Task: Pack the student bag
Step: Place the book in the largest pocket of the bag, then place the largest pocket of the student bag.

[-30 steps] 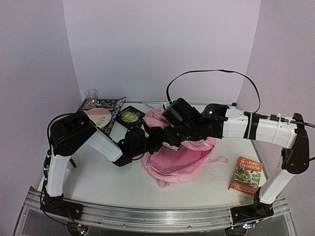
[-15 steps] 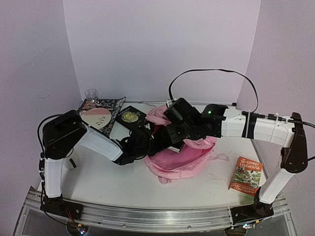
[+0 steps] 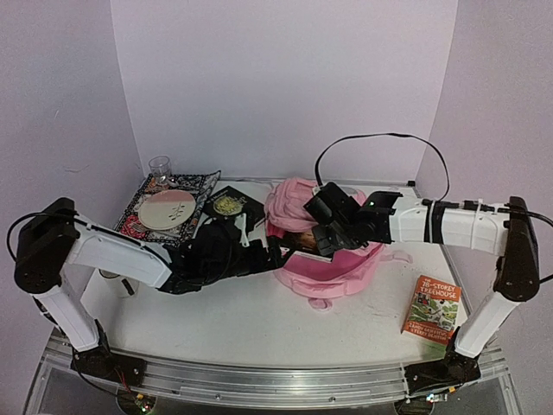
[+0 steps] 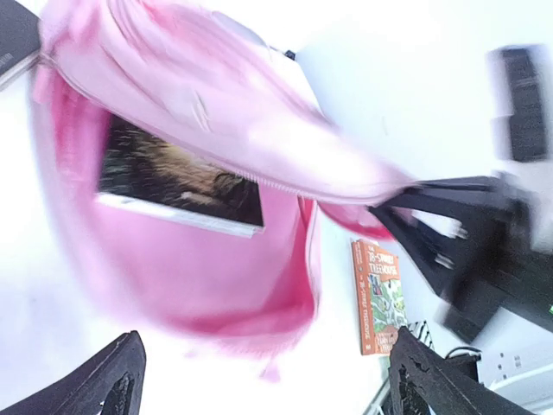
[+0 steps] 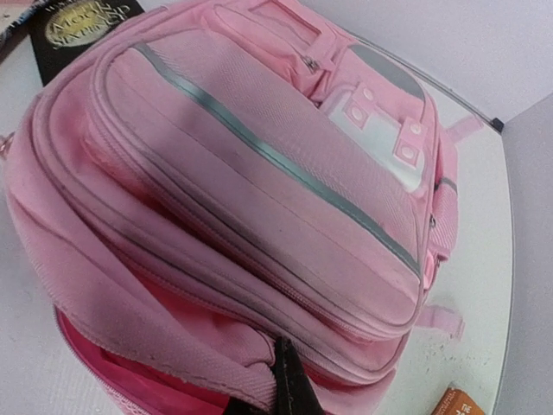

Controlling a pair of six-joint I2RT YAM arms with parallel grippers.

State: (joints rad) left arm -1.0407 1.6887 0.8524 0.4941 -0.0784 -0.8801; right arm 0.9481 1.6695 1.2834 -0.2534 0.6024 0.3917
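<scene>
Between the spread fingertips (image 4: 114, 382) of the left hand (image 4: 263, 386), the student bag (image 4: 216, 121) gapes open around a dark-covered book (image 4: 177, 181), with an orange book (image 4: 378, 294) on the worktop (image 4: 333, 372) beyond.

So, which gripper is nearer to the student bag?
Right. The right gripper pinches the rim of the student bag; the left gripper is open just before its mouth.

Blur smears the student bag (image 4: 199, 104) in the left wrist view, its flap seemingly hiding part of the book (image 4: 173, 186) inside.
</scene>
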